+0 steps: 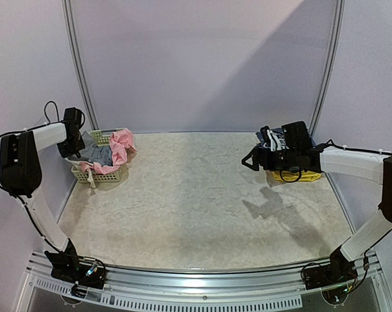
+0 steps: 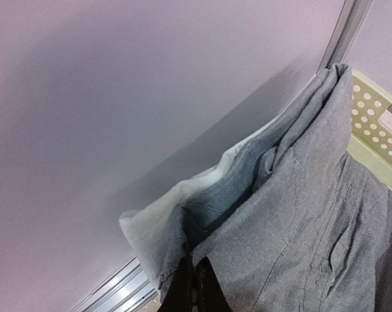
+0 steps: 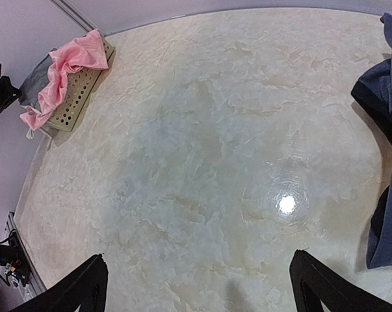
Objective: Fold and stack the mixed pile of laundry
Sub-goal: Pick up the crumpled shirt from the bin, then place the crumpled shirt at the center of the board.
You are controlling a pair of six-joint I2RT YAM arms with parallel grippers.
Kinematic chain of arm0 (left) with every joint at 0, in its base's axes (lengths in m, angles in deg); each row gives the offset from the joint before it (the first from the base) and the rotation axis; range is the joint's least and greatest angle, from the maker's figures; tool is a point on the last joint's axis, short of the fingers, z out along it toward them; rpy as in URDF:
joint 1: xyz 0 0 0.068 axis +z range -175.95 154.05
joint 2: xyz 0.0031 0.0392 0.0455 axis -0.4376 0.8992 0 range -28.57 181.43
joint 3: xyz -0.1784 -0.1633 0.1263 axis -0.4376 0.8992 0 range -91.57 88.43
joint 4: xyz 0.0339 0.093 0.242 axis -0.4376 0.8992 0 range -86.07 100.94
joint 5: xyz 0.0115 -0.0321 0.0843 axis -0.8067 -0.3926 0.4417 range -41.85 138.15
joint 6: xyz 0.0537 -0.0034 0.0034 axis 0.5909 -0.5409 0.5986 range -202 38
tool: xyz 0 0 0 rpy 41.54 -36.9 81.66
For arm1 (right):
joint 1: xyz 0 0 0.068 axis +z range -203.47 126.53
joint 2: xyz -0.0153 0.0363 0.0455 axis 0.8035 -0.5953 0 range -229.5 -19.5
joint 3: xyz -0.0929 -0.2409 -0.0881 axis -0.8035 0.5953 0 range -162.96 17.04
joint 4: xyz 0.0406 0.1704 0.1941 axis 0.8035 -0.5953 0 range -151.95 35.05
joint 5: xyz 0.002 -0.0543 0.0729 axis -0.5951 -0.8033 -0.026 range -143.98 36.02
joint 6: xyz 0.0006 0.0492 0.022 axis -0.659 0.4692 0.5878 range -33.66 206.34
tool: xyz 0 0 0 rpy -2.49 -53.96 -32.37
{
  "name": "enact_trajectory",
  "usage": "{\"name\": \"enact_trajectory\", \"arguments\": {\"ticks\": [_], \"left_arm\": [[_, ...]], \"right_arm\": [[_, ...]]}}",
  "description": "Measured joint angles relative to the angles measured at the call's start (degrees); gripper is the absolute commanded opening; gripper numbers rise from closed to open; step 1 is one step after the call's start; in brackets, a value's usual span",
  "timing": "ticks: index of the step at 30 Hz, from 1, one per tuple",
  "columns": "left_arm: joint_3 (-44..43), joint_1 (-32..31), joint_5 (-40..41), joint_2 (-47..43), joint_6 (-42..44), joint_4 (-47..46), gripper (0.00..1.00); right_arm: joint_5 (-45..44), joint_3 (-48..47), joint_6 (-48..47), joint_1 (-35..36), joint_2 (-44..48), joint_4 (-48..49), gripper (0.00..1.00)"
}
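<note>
Clenching the grey trousers (image 2: 300,227) with the left gripper (image 2: 194,289), up at the basket (image 1: 104,174) in the far-left corner, probably to haul them onto the table (image 1: 196,208). Holding the right gripper (image 3: 199,286) spread wide and empty above the table, beside the navy pile (image 3: 385,130), likely ready to assist. Draped over the basket, a pink piece (image 1: 122,146).

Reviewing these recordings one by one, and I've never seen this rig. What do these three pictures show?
Two robot arms, each ending in a two-finger gripper, stand at a table. The overhead picture shows both; the other two come from cameras on their wrists. The left gripper is shut on a grey garment at the pale basket, beside a pink piece. The right gripper hangs open above bare table, near a navy garment and something yellow.
</note>
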Motion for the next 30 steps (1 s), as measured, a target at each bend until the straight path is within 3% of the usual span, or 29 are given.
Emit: {"name": "enact_trajectory", "arguments": {"ticks": [9, 23, 30], "left_arm": [[2.0, -2.9, -2.7, -3.6, 3.3, -2.3, 0.0], [-7.7, -32.7, -12.3, -24.2, 17.7, -6.3, 0.0], [-5.5, -46.3, -16.9, -24.6, 20.9, -9.1, 0.0]], "right_arm": [[0.0, -1.1, -0.4, 0.1, -0.7, -0.9, 0.99], [-1.5, -5.7, -2.6, 0.1, 1.9, -5.4, 0.99], [-2.9, -6.2, -2.8, 0.1, 4.9, -5.4, 0.99]]}}
